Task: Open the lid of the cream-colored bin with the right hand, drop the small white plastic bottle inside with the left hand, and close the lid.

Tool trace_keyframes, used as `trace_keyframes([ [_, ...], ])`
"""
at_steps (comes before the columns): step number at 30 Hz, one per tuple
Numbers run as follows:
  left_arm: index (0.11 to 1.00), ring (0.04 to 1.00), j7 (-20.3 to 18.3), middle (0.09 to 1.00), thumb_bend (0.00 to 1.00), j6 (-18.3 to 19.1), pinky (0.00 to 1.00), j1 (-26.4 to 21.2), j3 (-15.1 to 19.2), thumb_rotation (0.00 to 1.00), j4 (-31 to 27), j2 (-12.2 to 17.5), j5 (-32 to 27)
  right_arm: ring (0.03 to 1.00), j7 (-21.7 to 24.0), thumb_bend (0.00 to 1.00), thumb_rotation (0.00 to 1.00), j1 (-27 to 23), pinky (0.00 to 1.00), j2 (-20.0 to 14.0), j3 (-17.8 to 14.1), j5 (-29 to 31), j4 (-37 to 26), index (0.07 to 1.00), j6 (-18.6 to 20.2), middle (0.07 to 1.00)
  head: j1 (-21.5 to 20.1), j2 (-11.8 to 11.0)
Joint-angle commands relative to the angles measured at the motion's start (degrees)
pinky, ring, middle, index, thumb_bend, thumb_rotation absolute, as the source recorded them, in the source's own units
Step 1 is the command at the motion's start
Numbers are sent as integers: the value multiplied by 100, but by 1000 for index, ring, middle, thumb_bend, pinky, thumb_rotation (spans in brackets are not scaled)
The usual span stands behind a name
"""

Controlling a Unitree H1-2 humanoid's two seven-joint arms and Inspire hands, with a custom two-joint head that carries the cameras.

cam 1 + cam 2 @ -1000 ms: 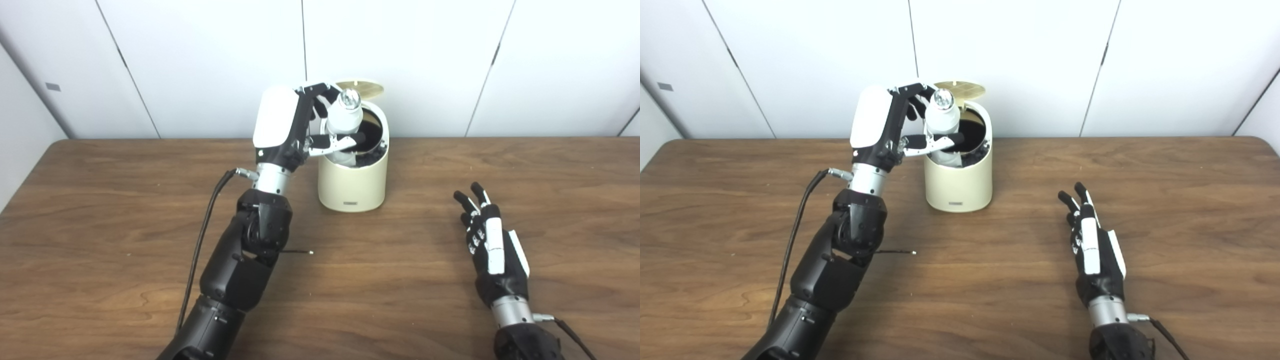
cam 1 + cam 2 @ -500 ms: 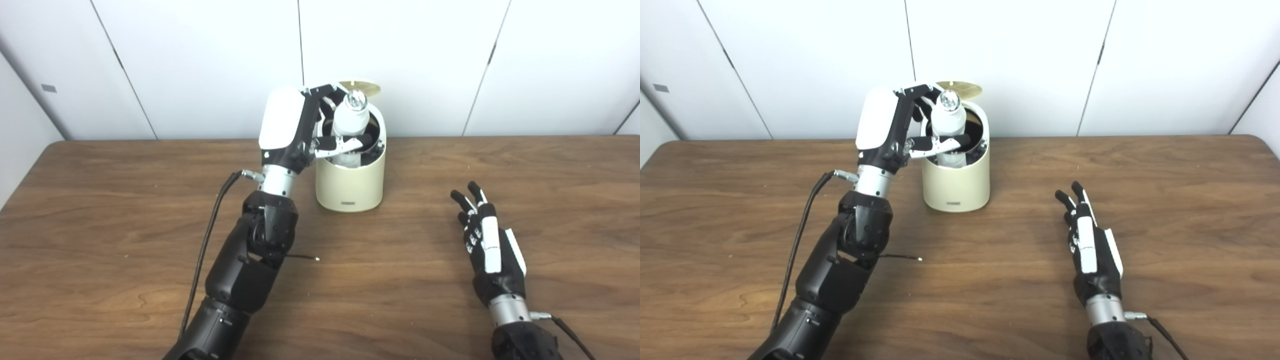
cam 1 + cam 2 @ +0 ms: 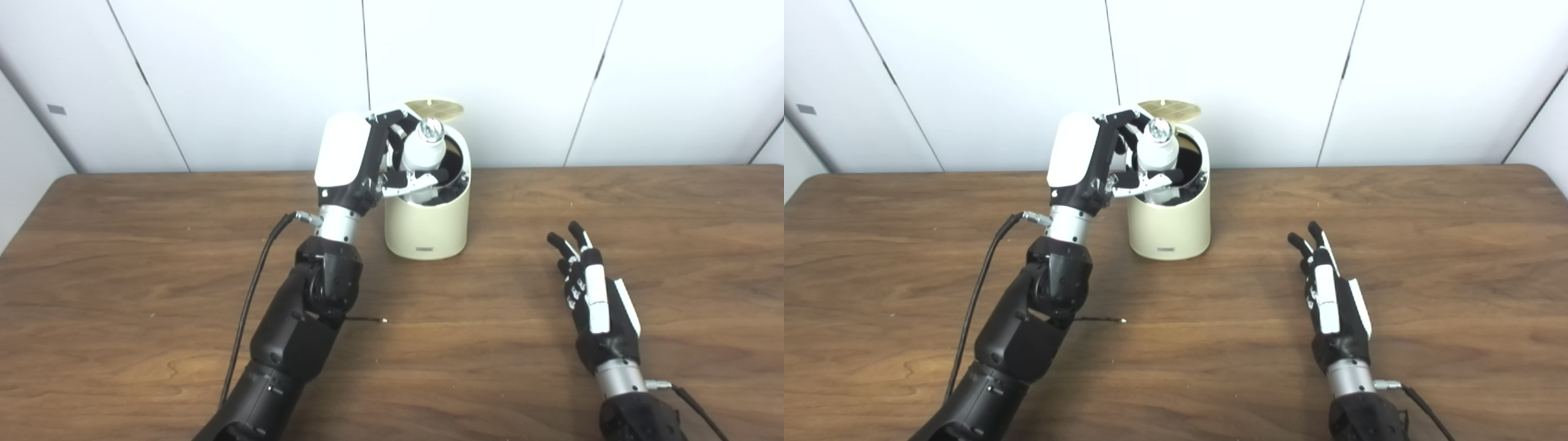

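Two arms come up from the bottom edge over a brown wooden table (image 3: 122, 257) that stands against a white panelled wall (image 3: 245, 73). On the left side, a black cable (image 3: 248, 306) runs alongside the black left forearm up to the wrist. The left hand (image 3: 358, 162), white-backed with black fingers, is raised beside and partly over the mouth of the cream-colored bin (image 3: 427, 223). Its fingers are curled around the small white plastic bottle (image 3: 421, 153), clamping its body from the left, while the thumb crosses the front of the bottle lower down. The bottle stands roughly upright with its shiny cap at the top, and its lower part is already below the bin's rim, inside the dark opening; whether its base touches anything inside cannot be told. The bin sits near the far edge of the table, close to the wall, with a small label low on its front. Its round lid (image 3: 432, 109) is swung up and back behind the opening, showing its pale gold underside. Well to the right of the bin, the right hand (image 3: 597, 309) lies low over the table, holding nothing, its fingers stretched forward and slightly spread, well apart from the bin and the lid.
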Motion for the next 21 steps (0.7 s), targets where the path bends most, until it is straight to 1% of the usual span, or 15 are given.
trace_keyframes([
  [1,490,420,145,545,472,-147,350,-289,-36,0,-55,66,96,998,114,622,1000,-38,1000,45,112,0,-25,986,115,903,-3,15],
  [5,489,421,89,542,473,-38,341,-259,-62,0,-94,99,91,1000,102,632,1000,-26,1000,40,113,1,-83,983,202,905,6,26],
  [8,499,412,62,541,473,27,341,-229,-54,0,-167,87,72,999,124,631,1000,-25,1000,20,104,24,-61,988,161,905,19,30],
  [11,513,415,81,539,475,23,361,-206,-54,0,-212,79,78,994,122,627,1000,-33,1000,26,78,77,-30,985,141,896,22,29],
  [13,492,429,79,518,499,27,438,-197,-67,0,-238,88,107,990,120,625,1000,-39,1000,30,73,92,-4,983,113,888,32,25],
  [14,488,433,65,514,502,34,451,-192,-69,0,-251,90,105,989,120,625,1000,-38,1000,33,75,97,-4,983,119,885,32,25],
  [16,487,545,40,509,519,42,493,-183,-62,0,-274,86,78,990,127,623,1000,-33,1000,28,84,103,-14,987,137,884,28,28],
  [17,487,561,41,508,521,49,500,-179,-57,0,-281,81,72,991,109,622,1000,-28,1000,32,86,80,-18,987,133,883,28,28],
  [18,490,575,37,560,522,67,508,-173,-55,26,-295,80,79,986,103,620,1000,-25,1000,30,86,67,-14,983,124,878,29,32],
  [19,562,587,33,596,783,81,512,-170,-55,10,-304,79,86,985,99,616,1000,-23,1000,29,86,59,-11,982,118,876,29,32],
  [20,587,591,49,609,872,77,513,-169,-55,5,-303,82,96,985,106,615,1000,-23,1000,20,91,48,-1,982,96,876,36,31],
  [21,605,600,60,620,932,73,520,-168,-56,18,-302,83,102,984,115,615,1000,-23,1000,11,94,44,5,984,82,878,38,33],
])
